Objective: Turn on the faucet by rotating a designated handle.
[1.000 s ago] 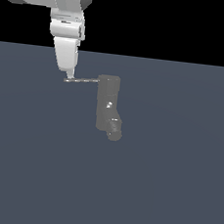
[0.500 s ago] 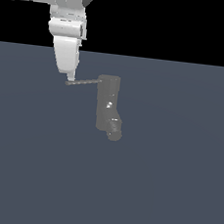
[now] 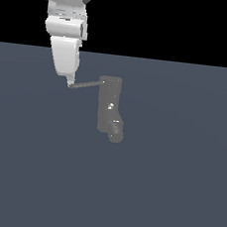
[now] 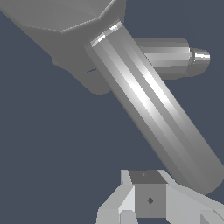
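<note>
Under me the grey bench (image 3: 166, 191) spreads flat and bare-looking on all sides. The faucet (image 3: 109, 105) stands beyond my pincer (image 3: 69, 84), off toward the exterior view's right, a dark blocky column with its rounded spout stub low and farther from me. From the column's top the handle (image 3: 85, 85) reaches back toward me, and its free end sits right at my fingertips; in the wrist view the handle (image 4: 153, 113) runs as a thick rod slanting down to finish just beside my pincer (image 4: 151, 199). I cannot tell whether my fingers are spread or pressed together; they look bunched beside the rod's tip, not around it.

My contact seems to be at the very end of the rod, so the risk as I push is slipping off the tip. If my path runs straight while the handle swings in an arc, I would likely lose it and leave the faucet only partly turned.
</note>
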